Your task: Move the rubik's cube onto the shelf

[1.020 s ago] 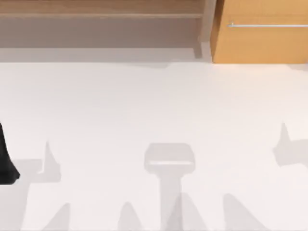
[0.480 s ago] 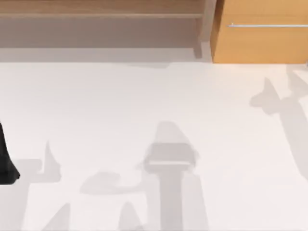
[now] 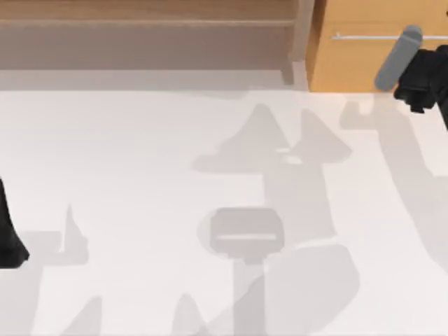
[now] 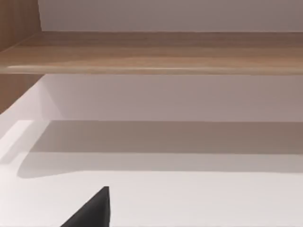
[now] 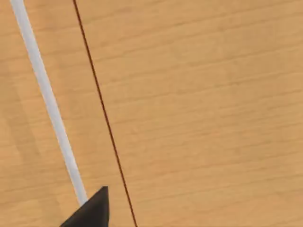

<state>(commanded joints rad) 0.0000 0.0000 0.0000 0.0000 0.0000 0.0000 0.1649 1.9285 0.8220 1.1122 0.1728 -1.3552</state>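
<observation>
Item: rubik's cube, to be placed on the shelf (image 3: 147,14). Place of the cube: could not be told; nothing was recorded on the board of the shelf, in the grey recess beneath it, or on the white tabletop (image 3: 140,154), where shadows of the arms alone were noted. Shelf: long light-brown board along the far edge at the top view's left, closed off by an upright post (image 3: 302,35); in the left wrist view the board (image 4: 151,52) was recorded bare along its visible length. Drawer cabinet (image 3: 364,66): orange-brown, just beside the post on the right, fitted with a metal bar handle (image 3: 364,36). Right claw (image 3: 422,80): held high at the far right, in front of the cabinet face, with the handle (image 5: 47,99) and a drawer seam close before its wrist camera; open or closed could not be told, and nothing was seen to be carried. Left claw (image 3: 8,241): parked at the left edge of the tabletop, faced toward the shelf; open or closed could not be told. Progress, as judged: placement was not confirmed, since no cube was recorded on the board. Locating, gripping and setting down the cube were taken to be outstanding.
</observation>
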